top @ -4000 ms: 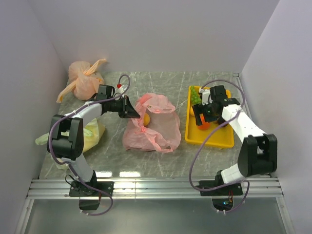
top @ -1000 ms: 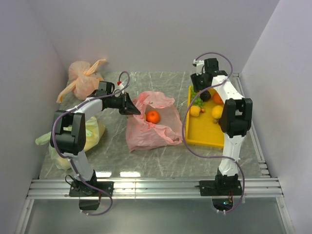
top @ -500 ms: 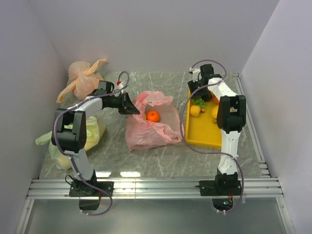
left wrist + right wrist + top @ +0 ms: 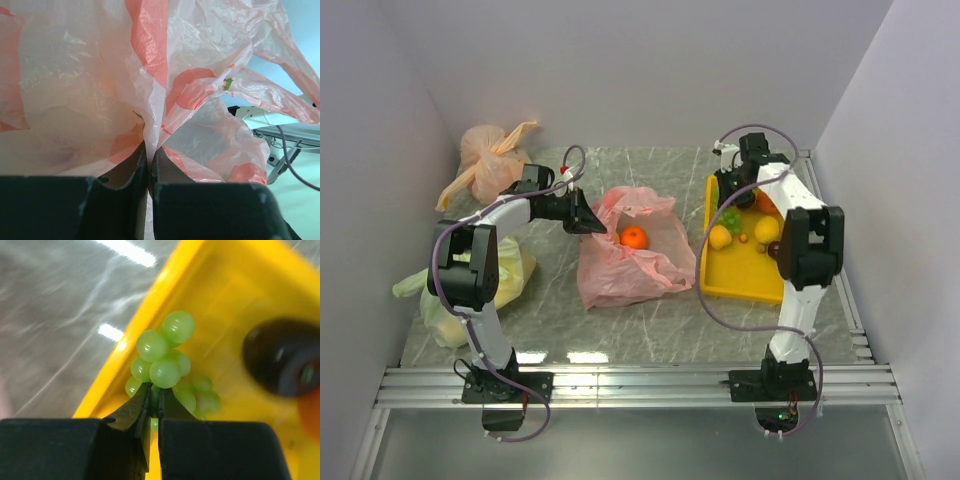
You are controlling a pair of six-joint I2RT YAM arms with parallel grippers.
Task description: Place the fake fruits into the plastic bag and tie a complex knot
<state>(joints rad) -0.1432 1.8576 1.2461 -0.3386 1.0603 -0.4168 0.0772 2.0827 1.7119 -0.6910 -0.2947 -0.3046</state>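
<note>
Marble tabletop (image 4: 620, 330): right pincer (image 4: 154, 390) has now clamped green grapes (image 4: 165, 372).

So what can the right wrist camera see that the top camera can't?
Only the right wrist view shows the right gripper pinched shut on the bunch of green plastic grapes. Only the top view shows the thin crinkly pink plastic bag, the round orange fruit inside it, and the left gripper holding its edge. Both show the yellow plastic tray and the grapes.
</note>
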